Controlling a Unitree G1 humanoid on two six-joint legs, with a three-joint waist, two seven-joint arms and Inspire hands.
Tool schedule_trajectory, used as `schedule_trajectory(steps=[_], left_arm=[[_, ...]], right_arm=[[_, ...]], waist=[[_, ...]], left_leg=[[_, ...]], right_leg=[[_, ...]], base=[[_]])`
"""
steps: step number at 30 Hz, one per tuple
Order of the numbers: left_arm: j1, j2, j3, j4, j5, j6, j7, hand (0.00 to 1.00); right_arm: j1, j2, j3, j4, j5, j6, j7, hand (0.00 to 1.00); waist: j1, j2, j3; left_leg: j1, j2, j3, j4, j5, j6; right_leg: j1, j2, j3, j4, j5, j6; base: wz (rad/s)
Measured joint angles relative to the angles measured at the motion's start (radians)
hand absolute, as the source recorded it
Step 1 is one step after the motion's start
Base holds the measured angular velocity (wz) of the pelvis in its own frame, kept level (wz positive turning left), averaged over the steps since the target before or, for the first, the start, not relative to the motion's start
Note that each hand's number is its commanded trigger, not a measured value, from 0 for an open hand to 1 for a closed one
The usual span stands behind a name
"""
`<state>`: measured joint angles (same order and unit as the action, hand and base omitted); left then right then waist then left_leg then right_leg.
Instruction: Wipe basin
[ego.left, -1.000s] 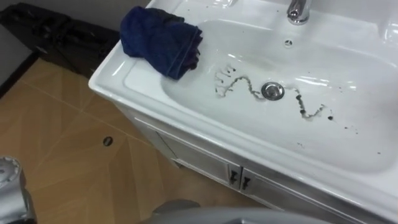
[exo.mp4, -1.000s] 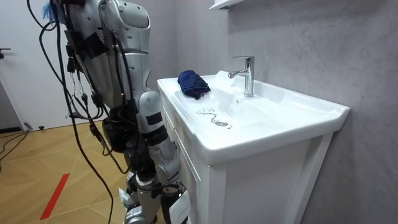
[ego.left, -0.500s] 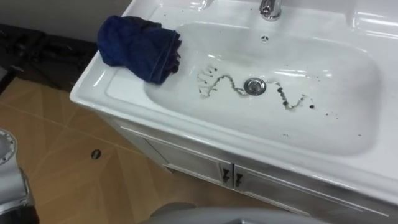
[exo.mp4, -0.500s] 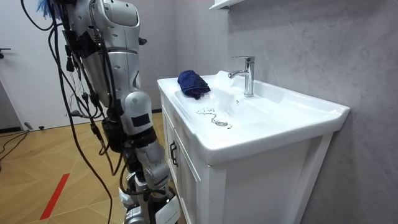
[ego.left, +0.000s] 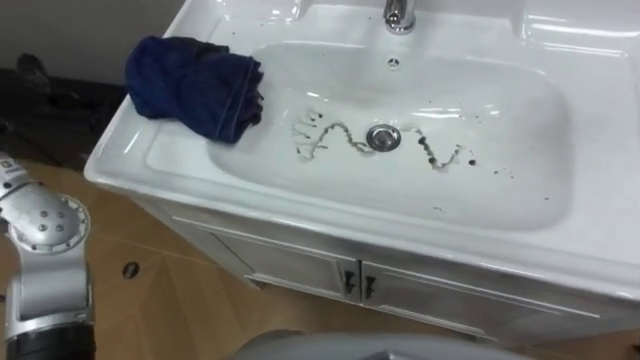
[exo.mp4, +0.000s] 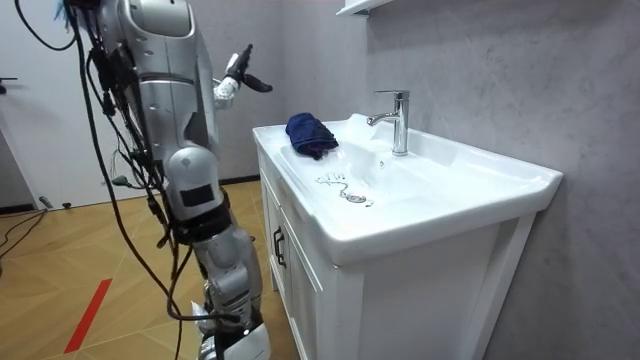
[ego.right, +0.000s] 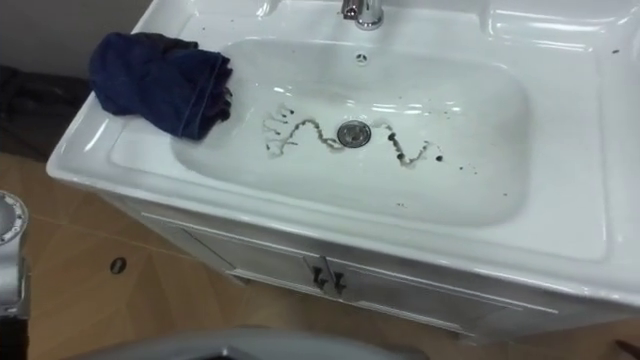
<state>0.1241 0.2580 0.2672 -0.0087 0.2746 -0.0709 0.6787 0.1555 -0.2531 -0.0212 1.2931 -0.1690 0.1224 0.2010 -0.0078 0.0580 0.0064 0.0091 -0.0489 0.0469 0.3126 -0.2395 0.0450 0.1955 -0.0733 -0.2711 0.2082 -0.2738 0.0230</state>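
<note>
Wooden floor lies nearest, with a small dark disc on it. A white cabinet rises from it, two dark handles side by side at the door gap. On it sits the white basin, a dark dirt trail winding either side of the drain. A blue cloth lies bunched on the left rim, apart from the dirt. The tap stands behind. In the room view the left hand hangs raised beside the basin, fingers spread, clear of the cloth.
</note>
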Motion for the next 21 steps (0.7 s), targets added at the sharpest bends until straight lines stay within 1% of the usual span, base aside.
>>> schedule_trajectory(steps=[1, 2, 5, 9, 10, 11, 12, 14, 17, 19, 21], left_arm=[[0.000, -0.008, -0.015, 0.009, 0.001, 0.000, -0.015, 0.00], [0.000, -0.013, -0.029, 0.014, 0.001, 0.000, -0.030, 0.00], [-0.004, -0.014, -0.044, 0.017, 0.015, 0.000, -0.066, 0.00], [-0.005, -0.013, -0.050, 0.017, 0.041, 0.005, -0.082, 0.00], [-0.005, -0.013, -0.057, 0.017, 0.041, 0.010, -0.083, 0.00], [-0.006, -0.013, -0.063, 0.017, 0.042, 0.018, -0.084, 0.00], [-0.007, -0.013, -0.066, 0.019, 0.041, 0.022, -0.084, 0.00], [-0.032, -0.011, -0.073, 0.051, 0.041, 0.028, -0.085, 0.00], [-0.071, -0.005, -0.073, 0.110, 0.041, 0.030, -0.086, 0.00], [-0.081, -0.002, -0.073, 0.118, 0.042, 0.031, -0.086, 0.00], [-0.092, 0.003, -0.072, 0.130, 0.048, 0.031, -0.084, 0.00]], right_arm=[[0.000, 0.003, 0.000, 0.001, -0.002, 0.001, 0.003, 0.00], [-0.003, 0.005, 0.000, 0.000, -0.002, 0.002, 0.006, 0.00], [-0.001, 0.008, 0.000, -0.001, -0.003, 0.003, 0.017, 0.00], [0.002, 0.008, 0.000, 0.001, 0.004, 0.011, 0.021, 0.00], [0.003, 0.009, 0.000, 0.002, 0.006, 0.011, 0.020, 0.00], [0.002, 0.011, 0.000, 0.003, 0.012, 0.011, 0.020, 0.00], [0.002, 0.011, 0.001, 0.004, 0.016, 0.011, 0.019, 0.00], [0.003, 0.011, -0.001, 0.018, 0.039, 0.011, 0.019, 0.00], [0.000, 0.012, -0.002, 0.022, 0.041, 0.011, 0.020, 0.00], [0.000, 0.012, -0.003, 0.023, 0.040, 0.011, 0.019, 0.00], [0.001, 0.012, -0.003, 0.023, 0.040, 0.013, 0.016, 0.00]], waist=[[-0.012, -0.001, 0.0001], [-0.015, -0.003, -0.0002], [-0.029, -0.008, -0.0007], [-0.042, -0.007, -0.0004], [-0.043, -0.005, 0.0000], [-0.043, -0.005, 0.0004], [-0.043, -0.004, 0.0006], [-0.053, 0.000, 0.0021], [-0.068, 0.001, 0.0021], [-0.074, -0.001, 0.0010], [-0.072, -0.003, 0.0016]], left_leg=[[0.001, 0.001, 0.003, -0.001, 0.000, 0.000], [0.001, 0.002, 0.006, -0.001, 0.000, 0.000], [0.004, 0.005, 0.010, -0.002, 0.001, -0.001], [0.007, 0.008, 0.020, -0.002, 0.001, -0.002], [0.009, 0.010, 0.024, -0.002, 0.001, -0.002], [0.011, 0.018, 0.029, -0.003, 0.001, -0.002], [0.012, 0.019, 0.031, -0.003, 0.001, -0.002], [0.012, 0.021, 0.032, -0.004, 0.001, -0.002], [0.011, 0.021, 0.033, -0.006, 0.001, -0.003], [0.013, 0.021, 0.036, -0.008, 0.002, -0.003], [0.012, 0.020, 0.050, -0.012, 0.004, -0.005]], right_leg=[[0.000, 0.001, 0.001, 0.001, 0.001, 0.000], [-0.002, 0.002, 0.006, 0.002, 0.001, -0.001], [-0.005, 0.005, 0.020, 0.004, 0.002, -0.003], [-0.004, 0.006, 0.029, 0.004, 0.005, -0.004], [-0.004, 0.007, 0.036, 0.003, 0.007, -0.004], [-0.004, 0.008, 0.041, 0.002, 0.009, -0.005], [-0.004, 0.009, 0.045, 0.001, 0.010, -0.005], [-0.004, 0.011, 0.048, 0.000, 0.013, -0.005], [-0.007, 0.011, 0.051, 0.005, 0.013, -0.005], [-0.011, 0.012, 0.057, 0.005, 0.013, -0.005], [-0.024, 0.014, 0.070, 0.014, 0.013, -0.006]], base=[[-0.09], [-0.10], [-0.09], [-0.07], [-0.10], [-0.12], [-0.12], [-0.05], [0.00], [-0.09], [-0.18]])
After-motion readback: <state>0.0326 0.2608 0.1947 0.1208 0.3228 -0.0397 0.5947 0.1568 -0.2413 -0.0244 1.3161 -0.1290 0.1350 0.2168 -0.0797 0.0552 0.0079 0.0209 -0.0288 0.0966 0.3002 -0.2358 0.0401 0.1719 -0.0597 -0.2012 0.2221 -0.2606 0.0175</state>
